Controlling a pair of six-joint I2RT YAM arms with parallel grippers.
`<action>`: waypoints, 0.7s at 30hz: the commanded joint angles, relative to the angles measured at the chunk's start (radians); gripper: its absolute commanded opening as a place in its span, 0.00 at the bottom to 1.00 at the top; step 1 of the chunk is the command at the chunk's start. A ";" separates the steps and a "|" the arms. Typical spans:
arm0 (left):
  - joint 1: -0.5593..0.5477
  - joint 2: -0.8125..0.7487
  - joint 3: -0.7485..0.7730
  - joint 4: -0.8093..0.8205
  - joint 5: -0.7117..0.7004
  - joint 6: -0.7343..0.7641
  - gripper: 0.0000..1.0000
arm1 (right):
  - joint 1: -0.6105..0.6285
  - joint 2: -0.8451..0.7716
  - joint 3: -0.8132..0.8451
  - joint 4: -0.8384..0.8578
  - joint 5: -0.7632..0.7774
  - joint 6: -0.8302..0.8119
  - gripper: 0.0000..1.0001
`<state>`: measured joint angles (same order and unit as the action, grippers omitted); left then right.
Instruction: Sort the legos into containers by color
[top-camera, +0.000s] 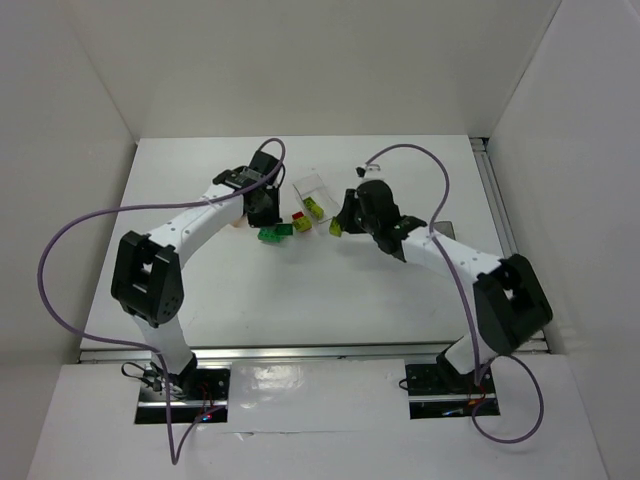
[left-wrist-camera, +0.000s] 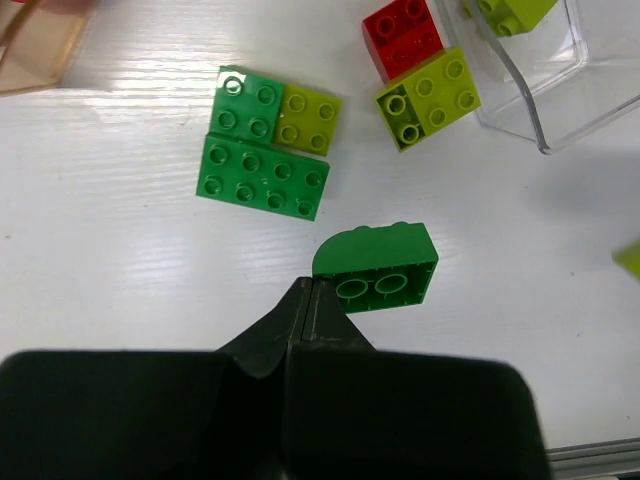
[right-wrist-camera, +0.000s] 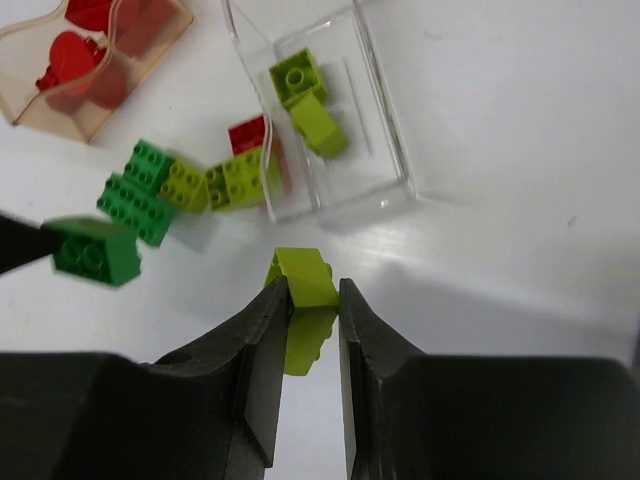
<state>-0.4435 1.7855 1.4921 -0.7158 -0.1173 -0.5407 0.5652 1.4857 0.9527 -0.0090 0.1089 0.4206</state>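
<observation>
The right gripper (right-wrist-camera: 313, 292) jaws clamp a yellow-green studded plastic brick (right-wrist-camera: 303, 276); the left gripper (left-wrist-camera: 304, 288) jaws are together, touching a dark green plastic brick (left-wrist-camera: 378, 266).

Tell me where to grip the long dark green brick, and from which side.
From straight above, pinching across its two short ends. The long dark green brick lies flat, studs up. A small green brick and a yellow-green brick butt against one long side, while both short ends stand free.
</observation>
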 joint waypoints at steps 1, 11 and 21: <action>0.003 -0.050 -0.013 -0.051 -0.074 -0.033 0.00 | 0.002 0.123 0.150 -0.014 0.040 -0.023 0.24; 0.003 -0.089 -0.024 -0.060 -0.065 -0.033 0.00 | -0.028 0.447 0.486 -0.048 0.083 -0.032 0.25; -0.038 -0.098 0.026 -0.071 -0.010 -0.033 0.00 | -0.028 0.467 0.551 -0.107 0.153 -0.032 0.80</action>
<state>-0.4492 1.7302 1.4628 -0.7856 -0.1566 -0.5575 0.5423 2.0018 1.4532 -0.0921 0.2001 0.3943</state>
